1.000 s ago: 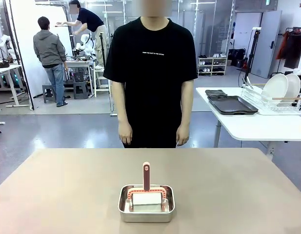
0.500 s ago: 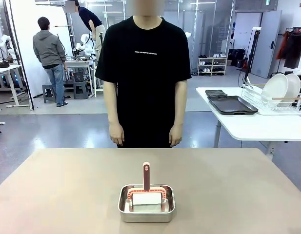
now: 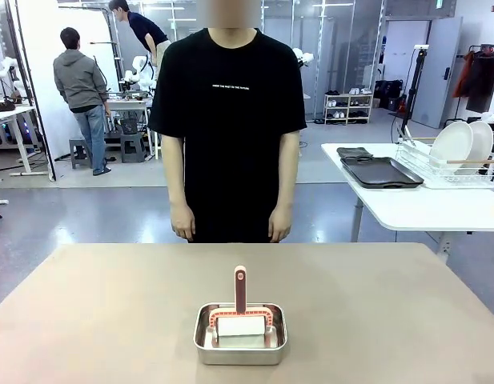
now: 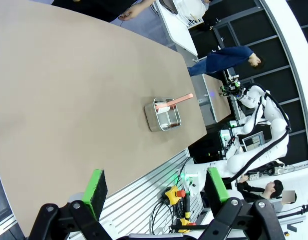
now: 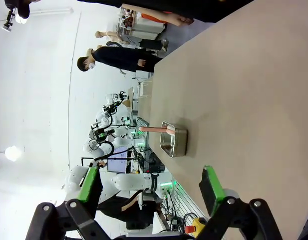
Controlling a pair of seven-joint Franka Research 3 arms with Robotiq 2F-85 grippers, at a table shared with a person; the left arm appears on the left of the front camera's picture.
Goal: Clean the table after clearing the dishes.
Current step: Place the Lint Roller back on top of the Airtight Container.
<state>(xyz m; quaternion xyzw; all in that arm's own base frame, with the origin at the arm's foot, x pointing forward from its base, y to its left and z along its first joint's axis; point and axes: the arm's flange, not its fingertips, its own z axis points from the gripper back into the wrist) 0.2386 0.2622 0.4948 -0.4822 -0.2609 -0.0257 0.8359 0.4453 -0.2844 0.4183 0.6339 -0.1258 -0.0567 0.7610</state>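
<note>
The beige table [image 3: 110,304] carries a small steel pan [image 3: 240,352] near its front middle, with a pink-handled cleaning tool [image 3: 240,290] standing in it. Two white plates [image 3: 453,144] stand in a wire rack on the white side table at the right, and dark trays [image 3: 379,171] lie beside them. In the left wrist view my left gripper [image 4: 154,184] hangs open above the table's [image 4: 69,90] near edge, the pan [image 4: 163,114] well ahead of it. My right gripper [image 5: 150,183] is open too, high above the table [image 5: 253,90], far from the pan [image 5: 174,140].
A person [image 3: 230,120] in a black shirt stands at the table's far edge, arms hanging at the sides. The white side table [image 3: 415,206] stands off to the right, apart from the beige one. Other people work far behind at the left.
The person has shifted a little to the picture's left. Pan, tool and both grippers stand as before.
</note>
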